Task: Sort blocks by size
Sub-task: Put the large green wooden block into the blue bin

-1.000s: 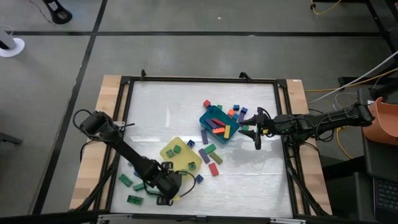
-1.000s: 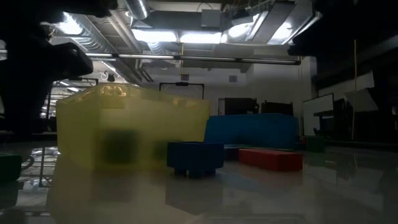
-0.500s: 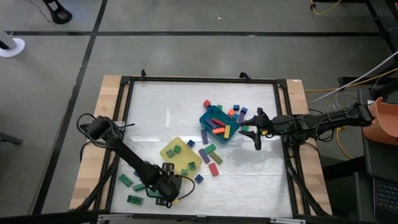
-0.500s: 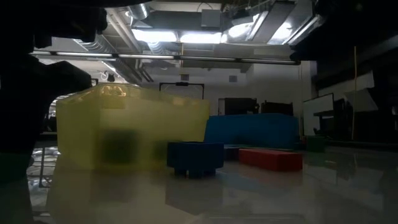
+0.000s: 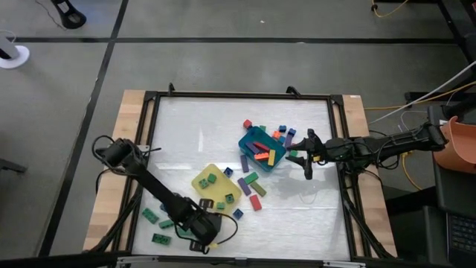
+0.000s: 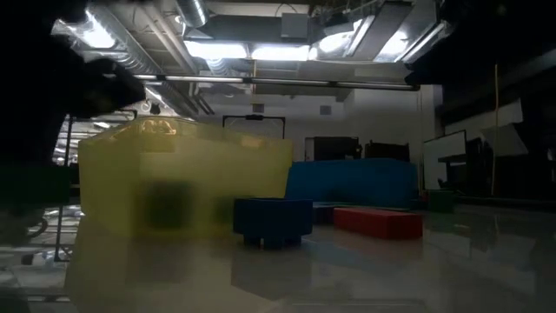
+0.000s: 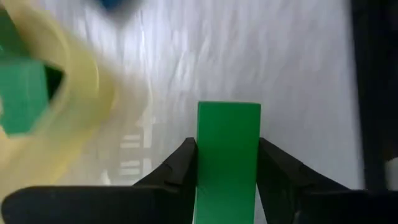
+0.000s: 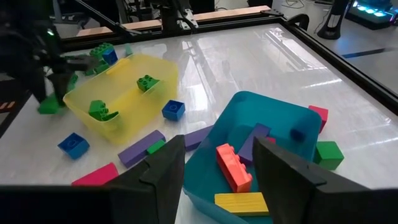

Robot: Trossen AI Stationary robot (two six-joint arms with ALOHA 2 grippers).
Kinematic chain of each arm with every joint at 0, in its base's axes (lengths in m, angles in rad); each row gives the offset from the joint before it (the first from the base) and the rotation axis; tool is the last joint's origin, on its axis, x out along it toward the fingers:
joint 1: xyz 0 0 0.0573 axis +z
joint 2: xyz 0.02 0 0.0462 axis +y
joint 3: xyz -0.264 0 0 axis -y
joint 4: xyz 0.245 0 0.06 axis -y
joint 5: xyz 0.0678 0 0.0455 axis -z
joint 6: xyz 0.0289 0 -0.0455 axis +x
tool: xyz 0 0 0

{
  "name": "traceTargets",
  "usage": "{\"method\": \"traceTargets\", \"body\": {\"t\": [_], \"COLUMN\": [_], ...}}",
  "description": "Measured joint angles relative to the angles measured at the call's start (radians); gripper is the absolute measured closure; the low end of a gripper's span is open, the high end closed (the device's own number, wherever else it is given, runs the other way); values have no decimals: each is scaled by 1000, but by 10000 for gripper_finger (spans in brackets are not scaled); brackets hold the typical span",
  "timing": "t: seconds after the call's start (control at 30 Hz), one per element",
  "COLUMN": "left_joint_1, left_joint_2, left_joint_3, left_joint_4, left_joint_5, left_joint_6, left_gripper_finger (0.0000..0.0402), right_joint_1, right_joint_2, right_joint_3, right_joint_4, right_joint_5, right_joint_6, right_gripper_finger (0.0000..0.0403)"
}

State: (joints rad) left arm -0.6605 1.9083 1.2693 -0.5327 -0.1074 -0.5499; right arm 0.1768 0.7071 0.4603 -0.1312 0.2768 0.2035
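Left wrist view showed the left gripper clamped on a green block beside the yellow tray; right gripper hung apart over the teal tray.

The high view looks straight down on the whole table. The low view sits at tabletop height, close before the yellow tray, facing the room. The left wrist view peers past its fingers, very near the tray's rim. The right wrist view looks between its fingers over the teal-blue tray toward that same yellow tray.
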Motion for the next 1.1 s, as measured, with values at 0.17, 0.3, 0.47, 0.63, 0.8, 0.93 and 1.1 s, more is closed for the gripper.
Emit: {"method": "traceTargets", "body": {"t": [0.17, 0.3, 0.47, 0.63, 0.8, 0.93, 1.1], "left_joint_1": [32, 77, 162, 300, 466, 575, 651], "left_joint_2": [-16, -39, -55, -48, -9, 18, 53], "left_joint_3": [86, 152, 200, 203, 202, 203, 202], "left_joint_4": [6, 5, 2, 51, 159, 264, 286], "left_joint_5": [-4, -40, -258, -384, -369, -276, -231], "left_joint_6": [54, 172, 413, 606, 699, 735, 616], "left_gripper_finger": [292, 292, 292, 278, 273, 271, 266], "right_joint_1": [0, -1, 0, 0, 0, 0, 0], "right_joint_2": [0, 0, 0, 0, 0, 0, 0], "right_joint_3": [0, 0, 0, 0, 0, 0, 0], "right_joint_4": [0, -2, -2, -3, -9, -20, -63], "right_joint_5": [0, 0, 0, -1, -1, -1, -1], "right_joint_6": [0, 0, 0, 0, 0, 0, -1], "right_gripper_finger": [214, 214, 214, 214, 214, 214, 214]}}
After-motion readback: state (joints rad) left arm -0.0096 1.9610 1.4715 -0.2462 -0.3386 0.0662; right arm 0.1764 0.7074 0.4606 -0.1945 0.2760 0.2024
